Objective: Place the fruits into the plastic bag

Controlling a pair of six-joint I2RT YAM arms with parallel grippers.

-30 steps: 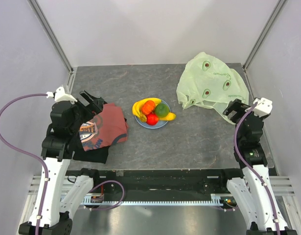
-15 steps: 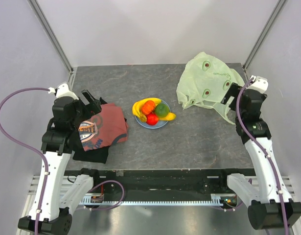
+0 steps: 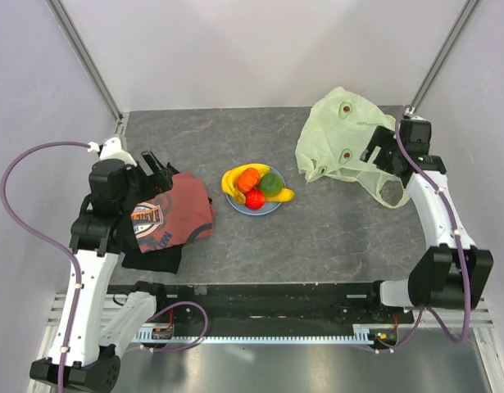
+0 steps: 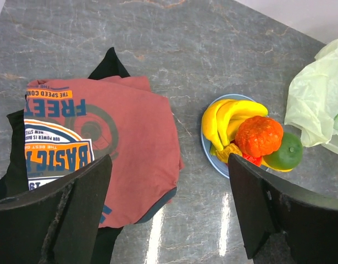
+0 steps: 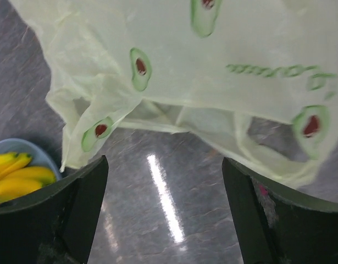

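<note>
Showing the fruits (image 3: 256,187) heaped on a blue plate (image 3: 261,212) at mid-bench: bananas (image 4: 229,116), an orange-red ribbed fruit (image 4: 259,136) on top, a green round fruit (image 4: 284,154) on the side toward the plastic bag (image 3: 350,135), and a red one half hidden beneath. None is in the bag, which lies collapsed and crinkled at the far right of the bench (image 3: 317,237). Its handles are turned toward the near edge and its layers lie flat upon one another. The right hand (image 3: 381,152) hangs just over the bag's near part, fingers spread wide with nothing between them. The left hand (image 3: 157,170), equally spread and empty, hangs over a red printed T-shirt (image 3: 176,211) left of the plate. Likely hazards: a pinch that takes both layers of the thin film would close the mouth rather than open it; a pull on one handle could drag the light bag instead of lifting it; taking one fruit from the heap could send the round ones rolling off the plate; a low left approach could snag the shirt.
</note>
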